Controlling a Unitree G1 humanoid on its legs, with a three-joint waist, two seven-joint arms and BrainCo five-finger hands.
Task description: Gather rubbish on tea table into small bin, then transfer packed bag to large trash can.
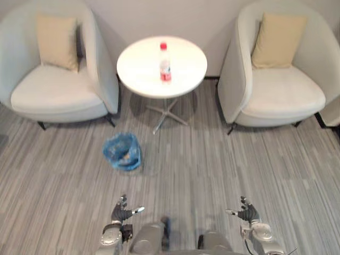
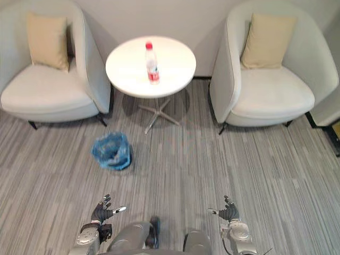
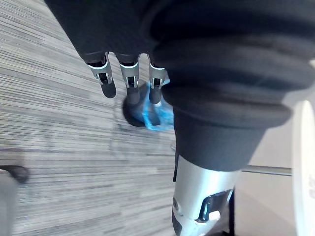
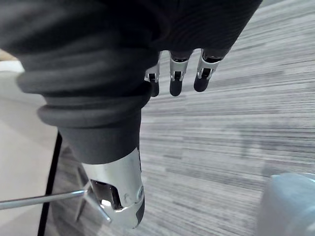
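A clear plastic bottle (image 1: 165, 62) with a red cap and red label stands upright on the round white tea table (image 1: 139, 68) between two armchairs. On the floor in front of the table's left side sits a small bin (image 1: 122, 151) lined with a blue bag, with some rubbish inside. My left hand (image 1: 121, 213) hovers low near my body, fingers relaxed and holding nothing; past its fingers (image 3: 129, 81) the blue bin (image 3: 153, 116) shows. My right hand (image 1: 247, 214) hangs at the lower right, likewise open and holding nothing.
A pale armchair (image 1: 50, 90) with a beige cushion (image 1: 57, 41) stands left of the table, and a matching armchair (image 1: 281, 90) with a cushion stands right. The table rests on a metal star base (image 1: 166, 112). Grey striped carpet (image 1: 212, 164) spreads between me and the furniture.
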